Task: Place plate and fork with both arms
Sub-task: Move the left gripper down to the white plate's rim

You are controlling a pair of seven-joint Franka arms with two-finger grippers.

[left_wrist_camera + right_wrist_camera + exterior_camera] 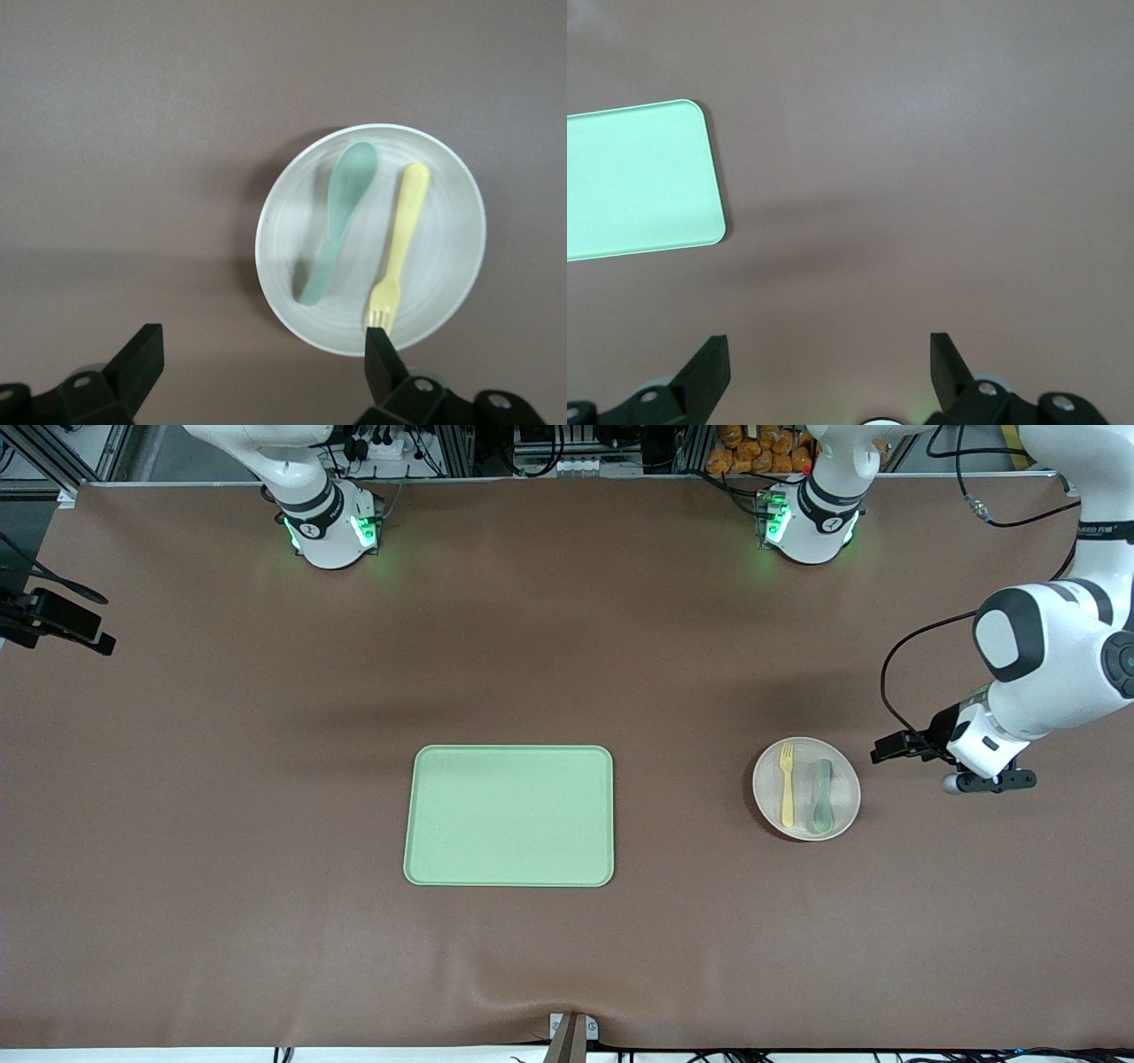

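Observation:
The round pale plate (848, 786) lies on the brown table, toward the left arm's end of it. On the plate rest the pale-yellow fork (786, 784) and a grey-green spoon (823, 797), side by side. My left gripper (985, 782) hangs open over the bare table just beside the plate. In the left wrist view the plate (452, 221), fork (403, 239) and spoon (341, 212) lie ahead of the left gripper (261, 335), with nothing between its fingers. The right gripper (828, 340) is open and empty over bare table; the front view shows it at the left edge.
A rectangular light-green tray (509, 815) lies empty mid-table; its corner (673, 177) shows in the right wrist view. Both arm bases (332, 531) glow green along the table's edge farthest from the front camera. The black right gripper sticks in at the right arm's end.

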